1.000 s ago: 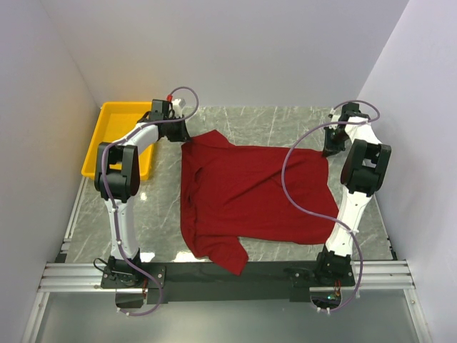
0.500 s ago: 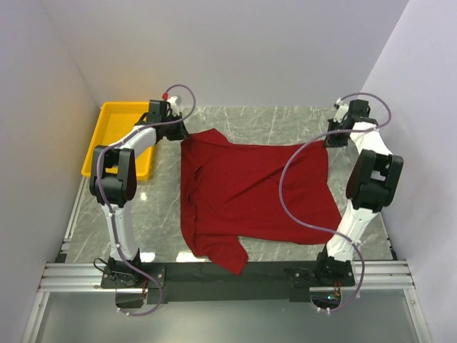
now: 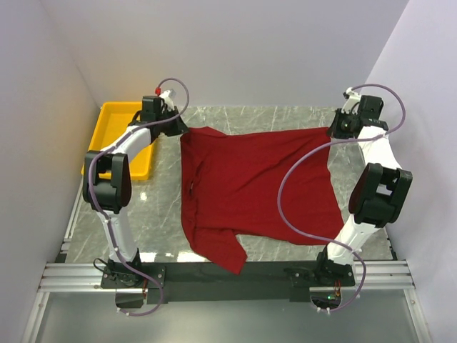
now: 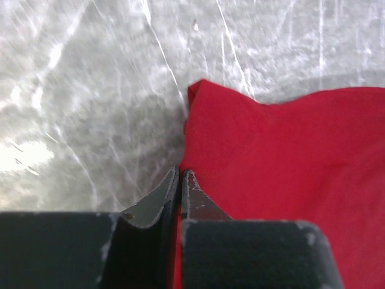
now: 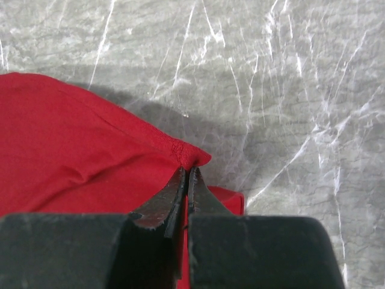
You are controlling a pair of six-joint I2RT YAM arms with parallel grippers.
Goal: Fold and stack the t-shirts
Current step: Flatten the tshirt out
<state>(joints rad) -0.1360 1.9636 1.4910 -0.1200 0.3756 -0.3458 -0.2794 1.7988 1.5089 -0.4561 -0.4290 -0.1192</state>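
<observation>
While the left gripper (image 3: 180,131) and right gripper (image 3: 333,133) clamp its far corners, the plain dark red cloth t-shirt (image 3: 257,186) lies spread on the grey marbled table (image 3: 271,118) — long axis left–right, collar leftward. Both grippers stand farther back than a second ago, the far edge drawn straighter.

One t-shirt (image 3: 250,186), one yellow tray (image 3: 111,128), two claws: left claw (image 4: 180,174), right claw (image 5: 185,171)
</observation>
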